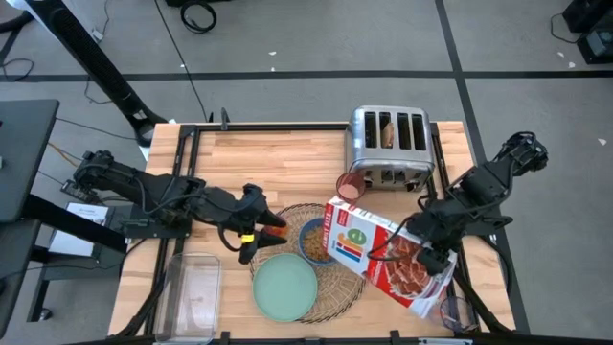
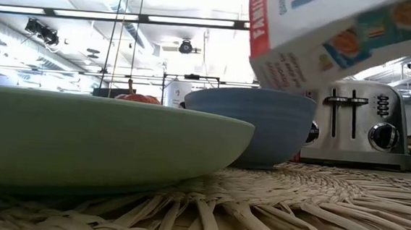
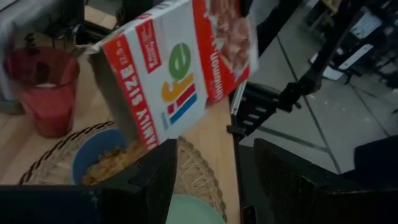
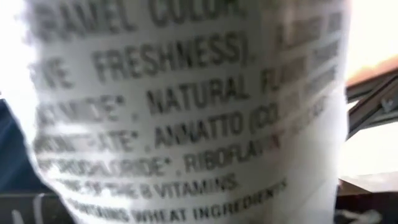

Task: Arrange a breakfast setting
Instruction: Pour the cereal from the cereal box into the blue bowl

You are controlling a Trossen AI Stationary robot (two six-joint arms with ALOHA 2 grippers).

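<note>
Between the right gripper (image 1: 414, 251) and the left gripper (image 1: 266, 228) a cereal box (image 1: 383, 251) hangs tilted, its open end tipped down over the blue bowl (image 1: 314, 240). The right jaws are closed on the box's far, raised end; the right wrist view is filled by the box's printed side panel. The bowl, which holds cereal pieces, stands on the round woven placemat (image 1: 335, 287), just beyond the left jaws. The left jaws stand part open, and whether the small orange piece beside them is held I cannot tell. Nearer the tabletop's front edge from the left jaws, the mint-green plate (image 1: 284, 286) lies on the same placemat, close beside the bowl. A pink cup (image 1: 351, 186) stands beyond the bowl, just in front of the chrome toaster (image 1: 388, 146), which shows 1 toast slice (image 1: 387, 132) in a slot. A clear plastic bin (image 1: 192, 292) sits on the tabletop beside the left arm.
</note>
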